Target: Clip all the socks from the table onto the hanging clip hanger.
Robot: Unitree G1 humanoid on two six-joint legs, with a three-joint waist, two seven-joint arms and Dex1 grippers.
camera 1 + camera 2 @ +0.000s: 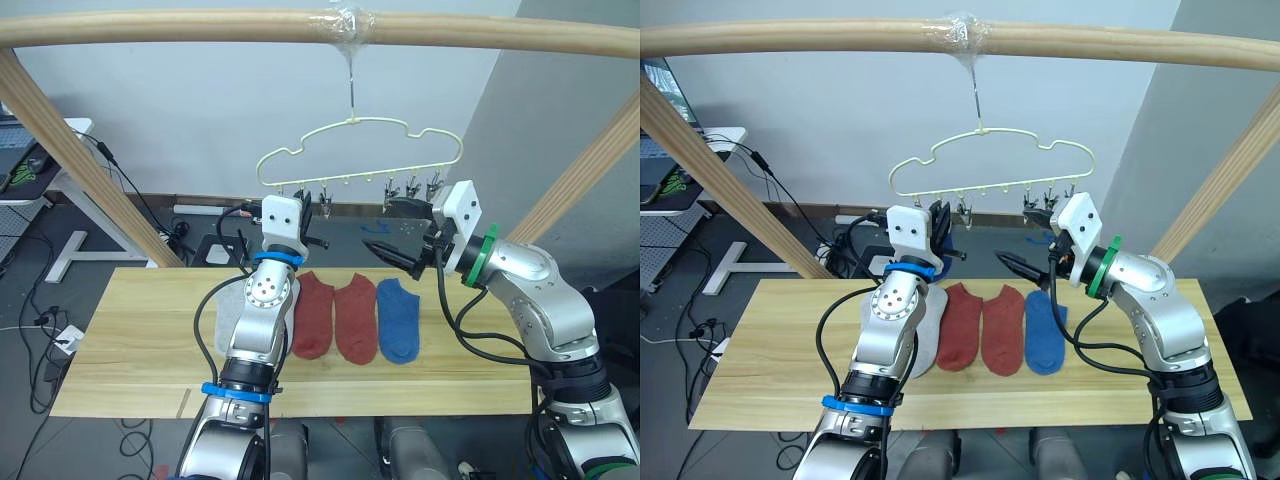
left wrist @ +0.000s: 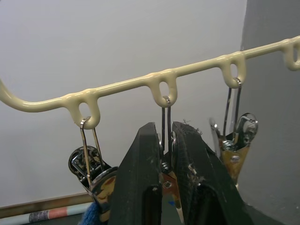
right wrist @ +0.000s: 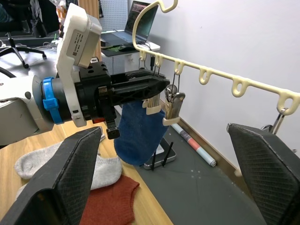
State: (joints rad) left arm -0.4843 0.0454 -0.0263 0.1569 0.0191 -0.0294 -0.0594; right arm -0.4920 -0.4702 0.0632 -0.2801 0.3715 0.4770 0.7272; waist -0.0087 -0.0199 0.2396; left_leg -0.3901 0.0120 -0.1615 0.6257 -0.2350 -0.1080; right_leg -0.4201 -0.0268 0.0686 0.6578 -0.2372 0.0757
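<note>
- Left gripper [image 2: 167, 154] jaws pinching a small grey metal clip [image 2: 167, 136] on the pale yellow-green wire hanger [image 1: 360, 150]; blue sock [image 3: 139, 131] hangs there, long axis vertical.
- Right gripper [image 1: 392, 250] jaws spread wide, just beside hanger.
- Grey [image 1: 229, 322], two rust red [image 1: 335, 315], one blue sock [image 1: 399, 318] mid-counter [image 1: 120, 340], toes toward near edge; both counter ends open.

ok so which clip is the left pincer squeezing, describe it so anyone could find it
Start at the wooden beam and follow the hook down to the pale hanger. Along its bottom row, take the clip pinched between the left pincer's black fingers; beside it hangs a clip near a blue sock.

thick wooden beam [image 1: 200, 28] overhead, slanted wooden posts [image 1: 70, 150] either side, white desk [image 1: 70, 215], floor cables [image 1: 40, 300]
</note>
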